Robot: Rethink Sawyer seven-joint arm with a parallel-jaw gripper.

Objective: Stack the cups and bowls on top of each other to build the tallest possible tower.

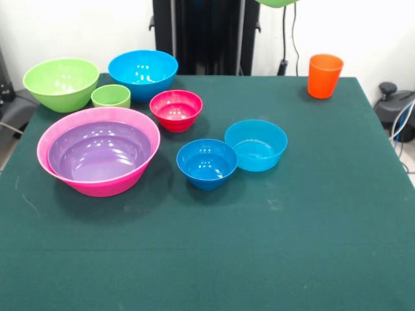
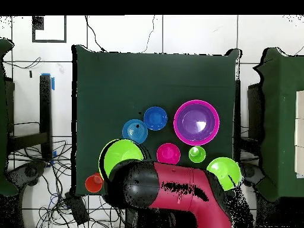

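A lime-green bowl [image 2: 123, 154] hangs in the air at the arm's end; in the front view only its underside [image 1: 277, 2] shows at the top edge. My gripper [image 2: 127, 168] holds it at the rim, and the fingers are hidden. On the table the purple bowl [image 1: 97, 152] sits nested in the huge pink bowl [image 1: 148, 133]. Nearby stand a second lime-green bowl [image 1: 60, 83], the large blue bowl [image 1: 142, 72], the short green cup [image 1: 111, 96], the red bowl [image 1: 176, 109], the small blue bowl [image 1: 207, 162] and the teal bowl [image 1: 255, 144]. The orange cup [image 1: 324, 75] stands apart at a back corner.
The red and black arm [image 2: 178, 193] reaches over the robot's side of the table and hides the large blue bowl in the overhead view. The dark green cloth [image 1: 292, 233] covers the table. Cables and black stands lie around the table's sides.
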